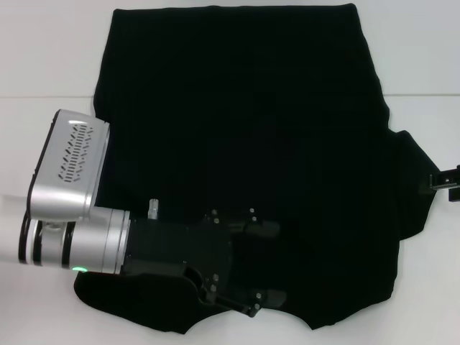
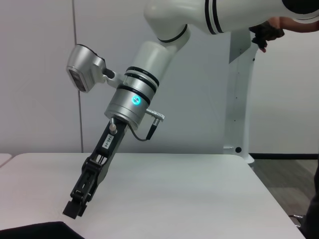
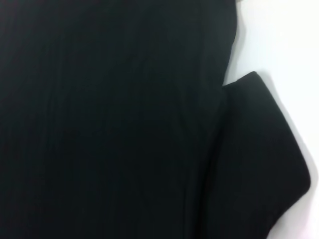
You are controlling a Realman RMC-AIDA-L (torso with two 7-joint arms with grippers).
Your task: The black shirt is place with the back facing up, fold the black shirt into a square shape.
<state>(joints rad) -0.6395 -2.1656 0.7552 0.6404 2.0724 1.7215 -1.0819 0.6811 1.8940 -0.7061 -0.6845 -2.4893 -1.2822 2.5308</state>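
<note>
The black shirt [image 1: 244, 129] lies spread flat on the white table [image 1: 43, 57], plain side up, no lettering showing. One sleeve [image 1: 413, 172] sticks out on the right; it also fills the right wrist view as the sleeve [image 3: 264, 154] beside the body [image 3: 109, 119]. My left gripper [image 1: 267, 264] hovers well above the shirt's near edge, fingers wide apart with only flat cloth under them. My right gripper [image 1: 447, 180] sits just off the right sleeve's tip, at the frame edge. In the left wrist view that right gripper [image 2: 75, 206] points down close to the table beside a shirt corner [image 2: 35, 231].
White table [image 2: 174, 194] surrounds the shirt, with bare surface to the left and far right. A white robot column [image 2: 241, 99] stands behind the table. A person's hand [image 2: 266, 32] shows at the top of the left wrist view.
</note>
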